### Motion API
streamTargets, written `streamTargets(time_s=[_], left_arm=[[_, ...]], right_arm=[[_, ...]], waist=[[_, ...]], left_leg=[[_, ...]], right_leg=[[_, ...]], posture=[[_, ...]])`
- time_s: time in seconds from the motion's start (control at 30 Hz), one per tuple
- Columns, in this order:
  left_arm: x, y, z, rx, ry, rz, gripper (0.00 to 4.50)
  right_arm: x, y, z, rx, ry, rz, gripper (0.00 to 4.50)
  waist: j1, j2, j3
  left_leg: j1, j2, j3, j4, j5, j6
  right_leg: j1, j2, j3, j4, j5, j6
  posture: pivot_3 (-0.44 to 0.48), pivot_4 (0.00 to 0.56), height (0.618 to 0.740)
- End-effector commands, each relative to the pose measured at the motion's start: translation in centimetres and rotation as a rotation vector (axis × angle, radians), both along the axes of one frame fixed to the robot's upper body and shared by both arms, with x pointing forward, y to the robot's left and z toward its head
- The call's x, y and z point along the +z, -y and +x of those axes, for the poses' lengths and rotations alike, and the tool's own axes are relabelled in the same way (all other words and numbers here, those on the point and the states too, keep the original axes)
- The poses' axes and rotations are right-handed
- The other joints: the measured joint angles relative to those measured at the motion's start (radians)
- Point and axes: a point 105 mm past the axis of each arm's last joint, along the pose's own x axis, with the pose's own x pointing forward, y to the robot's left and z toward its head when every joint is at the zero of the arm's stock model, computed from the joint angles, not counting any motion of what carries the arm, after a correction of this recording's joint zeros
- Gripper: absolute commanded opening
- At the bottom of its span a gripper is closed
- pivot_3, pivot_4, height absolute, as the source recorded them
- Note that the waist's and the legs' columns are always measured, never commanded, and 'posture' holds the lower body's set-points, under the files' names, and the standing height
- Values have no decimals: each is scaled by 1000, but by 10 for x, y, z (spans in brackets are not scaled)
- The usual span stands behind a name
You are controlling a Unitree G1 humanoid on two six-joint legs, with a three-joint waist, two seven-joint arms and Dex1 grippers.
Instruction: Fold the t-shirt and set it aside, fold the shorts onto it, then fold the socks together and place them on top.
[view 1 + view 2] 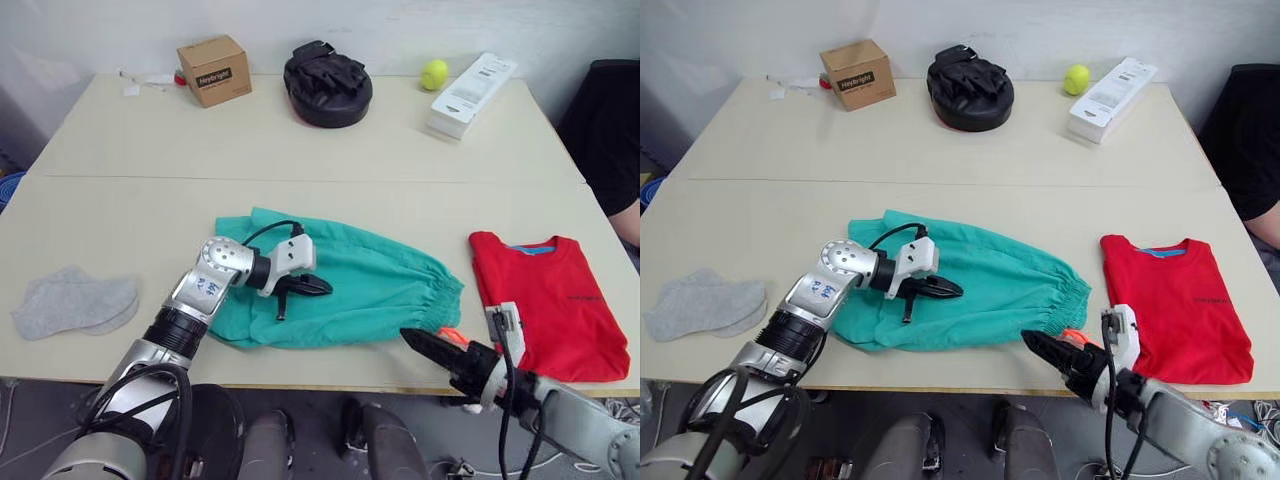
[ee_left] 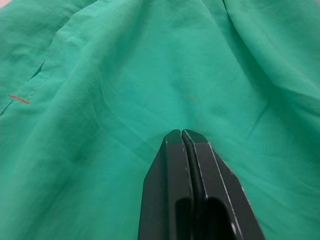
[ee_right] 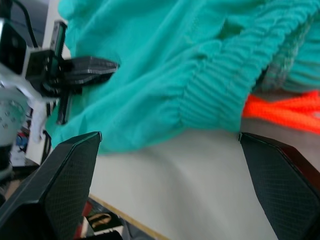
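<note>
Left eye view: pale surface (image 1: pixel 330 150) carrying, at its near centre, the shorts (image 1: pixel 370 285), teal-green, spread flat with the gathered waistband toward the robot's right; orange drawstring (image 1: pixel 452 336) showing at the waistband's near corner. Left gripper (image 1: pixel 312 287) lying over the middle of the shorts, fingers pressed together, nothing between them. Right gripper (image 1: pixel 425 347) at the near edge, just beside the drawstring, pointing toward the shorts. T-shirt (image 1: pixel 548 300), red, folded flat, to the right of the shorts and apart from them. Socks (image 1: pixel 75 303), grey, one overlapping the other, well apart at the left. Along the far edge: cardboard box (image 1: pixel 213 70), black pad (image 1: pixel 327 84), tennis ball (image 1: pixel 434 74), white packet (image 1: pixel 471 94). Right eye view: same layout; right gripper (image 1: pixel 1048 351) low at the near edge, close to the waistband. Left wrist view: left gripper's two black fingers (image 2: pixel 172 180) closed flush against each other above wrinkled teal fabric, gripping no cloth. Right wrist view: right gripper's fingers (image 3: pixel 60 180) set wide apart, empty, framing bare surface before the elastic waistband; drawstring beside it; left gripper lying on the shorts beyond.
</note>
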Motion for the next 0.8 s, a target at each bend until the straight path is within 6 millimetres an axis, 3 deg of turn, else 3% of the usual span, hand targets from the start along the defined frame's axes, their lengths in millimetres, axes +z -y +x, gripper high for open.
streamTargets(time_s=[0.03,0.23,0.27,0.33,0.43,0.57,0.7,0.8], left_arm=[[2,-3,-4,3,32,14,40],[-10,-9,4,92,41,67,40],[-11,-11,7,120,43,72,14],[-11,-13,11,152,44,69,0],[-10,-15,13,183,47,57,0],[-13,-20,12,215,37,51,0],[-18,-24,10,234,27,55,0],[-19,-25,10,255,22,50,0]], right_arm=[[-10,2,20,-96,-54,74,4500],[-13,-5,36,-108,-40,82,4500],[-12,-7,38,-97,-21,64,4325],[-8,-9,41,-74,15,34,3885],[0,-12,46,-44,91,-13,2806],[25,-20,56,13,241,-60,1393],[45,-33,61,133,432,-212,76],[59,-44,59,260,603,-345,34]], waist=[[-9,-1,0],[-19,-1,-1],[-19,-2,-2],[-18,-2,-3],[-18,-2,-3],[-21,-2,-3],[-19,-1,-3],[-19,-1,-3]], left_leg=[[0,0,0,1,0,0],[0,1,0,3,1,2],[0,1,1,3,1,2],[0,1,1,3,1,2],[0,1,1,3,1,2],[0,1,1,3,1,2],[1,1,2,3,1,2],[1,1,1,3,1,2]], right_leg=[[1,0,0,0,0,0],[3,0,2,0,1,2],[3,0,2,0,1,2],[3,0,2,0,1,2],[2,0,2,0,1,2],[-1,0,2,1,1,1],[-1,0,2,2,1,1],[-2,0,2,2,1,1]], posture=[[0,150,740],[0,150,740],[0,150,740],[0,150,740],[0,150,740],[0,150,740],[0,150,740],[0,150,740]])
